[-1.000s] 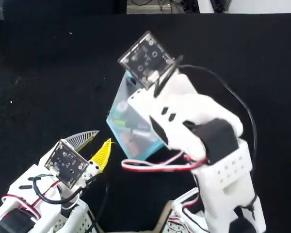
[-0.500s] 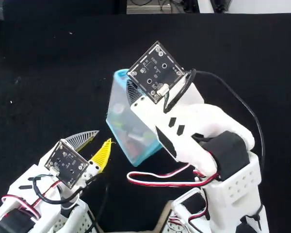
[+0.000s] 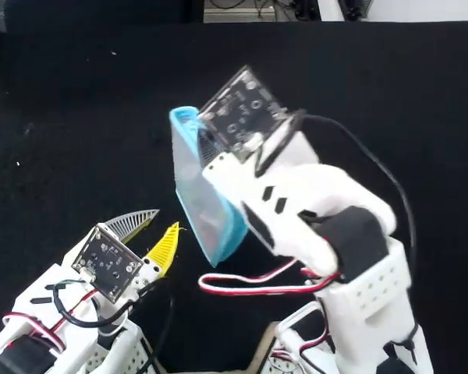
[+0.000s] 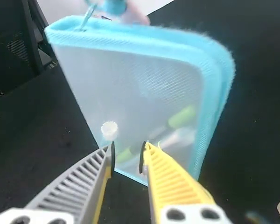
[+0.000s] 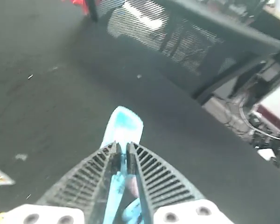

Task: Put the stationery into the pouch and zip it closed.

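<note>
One pouch [image 3: 199, 183], blue-edged mesh, in the high view: raised and tilted on edge over the black table [image 3: 70, 109]. Left gripper [image 3: 162, 223] sits near its lower corner, not touching.

Left wrist view: left gripper's jaws slightly parted, grasping nothing, just short of the pouch. Stationery [image 4: 179, 116] lies inside, seen through the mesh.

Right wrist view: right gripper [image 5: 122, 153] clenched on the pouch's blue edge.

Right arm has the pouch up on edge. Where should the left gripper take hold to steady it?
Probably the pouch's blue rim at the lower corner, coming in from below, where the open left gripper sits lined up with that edge. The right gripper pinches the top edge, and the broad mesh face offers nothing to pinch.
</note>
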Controlling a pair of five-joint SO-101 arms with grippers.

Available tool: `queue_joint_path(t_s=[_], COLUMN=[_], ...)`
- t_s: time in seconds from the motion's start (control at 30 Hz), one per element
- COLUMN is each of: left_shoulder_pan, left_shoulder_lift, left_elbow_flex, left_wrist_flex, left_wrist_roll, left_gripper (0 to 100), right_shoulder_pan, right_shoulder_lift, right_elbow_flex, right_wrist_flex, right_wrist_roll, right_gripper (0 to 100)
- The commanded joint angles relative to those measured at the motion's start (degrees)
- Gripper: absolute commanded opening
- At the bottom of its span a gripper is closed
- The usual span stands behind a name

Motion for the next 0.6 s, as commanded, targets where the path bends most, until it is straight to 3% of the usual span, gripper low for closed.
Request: queue_joint_path(t_s=[0.0, 0.23, 0.43, 0.57], left_shoulder_pan=[0.2, 0.2, -0.6, -7.3], left_shoulder_lift=[0.6, 0.6, 0.7, 0.7], left_elbow_flex=[-0.3, -0.2, 2.9, 5.6], left_wrist_flex=[-1.1, -1.0, -4.2, -8.3], left_wrist_roll=[-0.3, 0.0, -0.1, 0.0], left_gripper=[12, 12, 12, 12], right_shoulder_pan=[-4.2, -6.2, -6.2, -6.2], right_shoulder_lift=[-1.0, -1.0, -2.8, -6.1], right_elbow_flex=[1.2, 1.3, -2.9, -7.7], right_wrist_flex=[-0.4, -0.4, 1.1, 5.9], right_wrist_roll=[-0.4, -0.4, -0.4, -0.5], right_gripper=[1.6, 18.8, 19.7, 19.7])
